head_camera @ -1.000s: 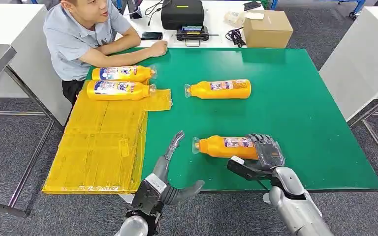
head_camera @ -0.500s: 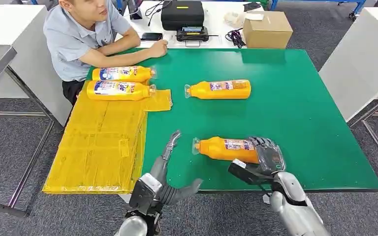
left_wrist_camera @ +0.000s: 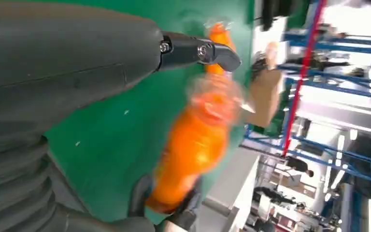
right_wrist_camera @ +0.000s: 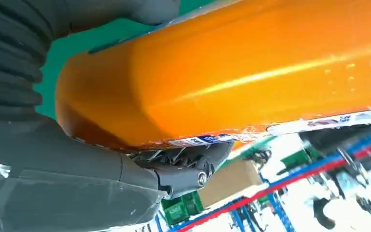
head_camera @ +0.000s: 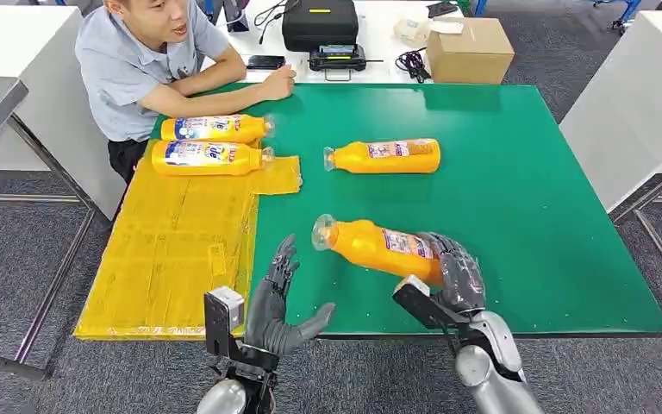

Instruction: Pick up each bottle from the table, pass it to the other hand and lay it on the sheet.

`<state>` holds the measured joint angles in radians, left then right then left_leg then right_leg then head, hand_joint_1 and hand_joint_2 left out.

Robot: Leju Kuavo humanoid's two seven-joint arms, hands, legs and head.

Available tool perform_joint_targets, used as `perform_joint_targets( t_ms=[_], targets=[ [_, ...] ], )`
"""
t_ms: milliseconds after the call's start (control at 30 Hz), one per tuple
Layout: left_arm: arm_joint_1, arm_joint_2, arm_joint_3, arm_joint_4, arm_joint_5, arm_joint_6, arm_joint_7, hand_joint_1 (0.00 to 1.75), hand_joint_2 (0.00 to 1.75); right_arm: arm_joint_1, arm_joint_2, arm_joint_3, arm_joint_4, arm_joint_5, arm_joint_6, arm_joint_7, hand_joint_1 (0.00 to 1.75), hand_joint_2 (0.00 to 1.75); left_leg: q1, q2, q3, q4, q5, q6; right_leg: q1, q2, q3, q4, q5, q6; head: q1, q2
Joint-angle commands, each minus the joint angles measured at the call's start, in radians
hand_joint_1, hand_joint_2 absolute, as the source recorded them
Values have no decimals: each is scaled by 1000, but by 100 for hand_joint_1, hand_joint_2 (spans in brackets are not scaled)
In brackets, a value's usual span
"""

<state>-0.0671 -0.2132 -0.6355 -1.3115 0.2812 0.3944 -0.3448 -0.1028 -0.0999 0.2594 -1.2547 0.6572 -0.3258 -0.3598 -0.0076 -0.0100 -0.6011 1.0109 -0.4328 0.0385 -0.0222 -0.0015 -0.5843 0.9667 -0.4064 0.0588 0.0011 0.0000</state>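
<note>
The right hand (head_camera: 450, 274) has its dark fingers (head_camera: 459, 259) wrapped around the base of a glossy orange plastic bottle (head_camera: 376, 246), tilted above the near part of the green matte counter (head_camera: 517, 198). The left hand (head_camera: 277, 302) is empty, fingers spread. Two labelled yellow bottles (head_camera: 207, 157) lie on the far end of the crinkled yellow sheet (head_camera: 172, 250).

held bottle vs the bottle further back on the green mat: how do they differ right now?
The held bottle is gripped at its base by the right robot hand, cap end raised; the far bottle lies flat and free on the green mat. The held one sits skewed; the far one lies square. Both are orange, caps pointing left.
</note>
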Motion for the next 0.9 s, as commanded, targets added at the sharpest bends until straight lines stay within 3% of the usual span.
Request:
perform_joint_targets(
  t_ms=[33, 200, 400, 667, 900],
  targets=[
    [15, 23, 19, -10, 22, 61, -97, 0, 175, 16, 83, -45, -62, -75, -96, -10, 175, 175, 1, 4, 3, 0, -2, -3, 1, 3, 2, 0, -1, -3, 0, 0],
    [12, 45, -12, -31, 91, 24, -60, 0, 175, 32, 94, -47, -62, -107, -137, -44, 175, 175, 1, 1, 2, -1, -2, -3, 2, 1, 1, -1, -1, -3, 0, 0],
    [-16, 48, -26, -48, 109, -19, -77, 0, 175, 6, 104, -19, -38, -140, -104, -59, 175, 175, 1, 3, 0, 0, -1, -2, 1, 2, -1, 0, -1, -3, 0, 0],
    [-90, 20, -18, 31, 133, -37, -67, 0, 175, -64, 146, 115, 53, -158, -38, -80, 175, 175, 2, 6, 2, 0, -2, -3, 2, 5, 1, 0, 0, -4, 0, 0],
    [-91, 20, -19, 30, 133, -37, -67, 0, 175, -63, 147, 120, 56, -156, -38, -79, 175, 175, 1, 2, 1, -1, -1, -2, 1, 1, 0, -1, -1, -2, 0, 0]
  ],
)
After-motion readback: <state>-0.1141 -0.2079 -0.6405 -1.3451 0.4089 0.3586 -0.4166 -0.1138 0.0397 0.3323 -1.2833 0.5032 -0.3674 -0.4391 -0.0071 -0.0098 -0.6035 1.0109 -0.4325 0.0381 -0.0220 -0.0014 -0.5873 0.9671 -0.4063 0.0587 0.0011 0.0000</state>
